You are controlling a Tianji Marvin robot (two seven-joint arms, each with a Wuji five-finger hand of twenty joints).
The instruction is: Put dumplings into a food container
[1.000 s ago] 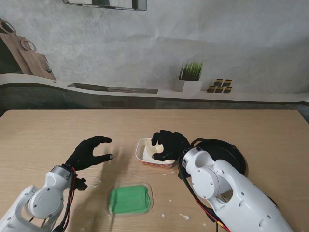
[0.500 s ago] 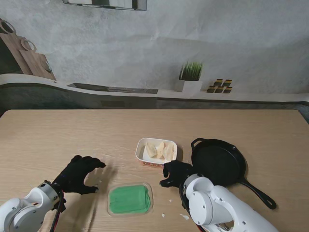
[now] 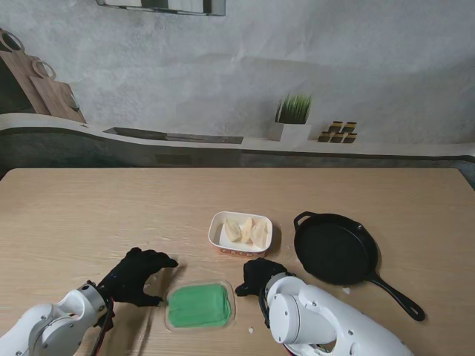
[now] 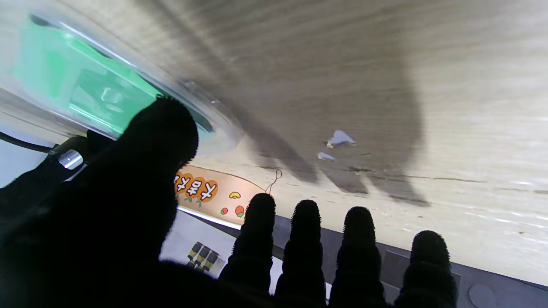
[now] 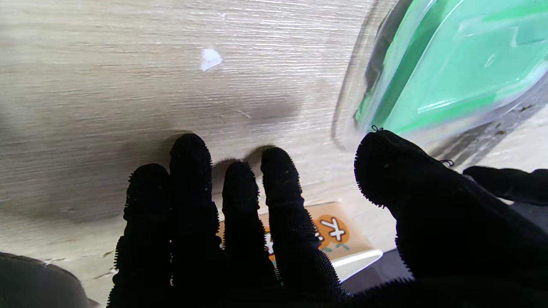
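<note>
A white food container (image 3: 240,233) with an orange printed side (image 4: 209,192) (image 5: 334,233) sits mid-table and holds several pale dumplings (image 3: 246,229). A green lid in clear plastic (image 3: 198,305) (image 4: 81,92) (image 5: 445,68) lies flat on the table nearer to me. My left hand (image 3: 137,275) (image 4: 141,222) hovers open just left of the lid, fingers spread. My right hand (image 3: 257,275) (image 5: 274,222) is open just right of the lid, between it and the container, holding nothing.
A black cast-iron pan (image 3: 338,248) lies right of the container, its handle (image 3: 397,295) pointing toward me and right. Small white scraps (image 4: 338,139) (image 5: 210,58) dot the wood near the lid. A potted plant (image 3: 292,117) stands on the back ledge.
My right hand has left the container and pulled back toward me, ending beside the lid's right edge. My left hand has come back and in toward the lid's left edge.
</note>
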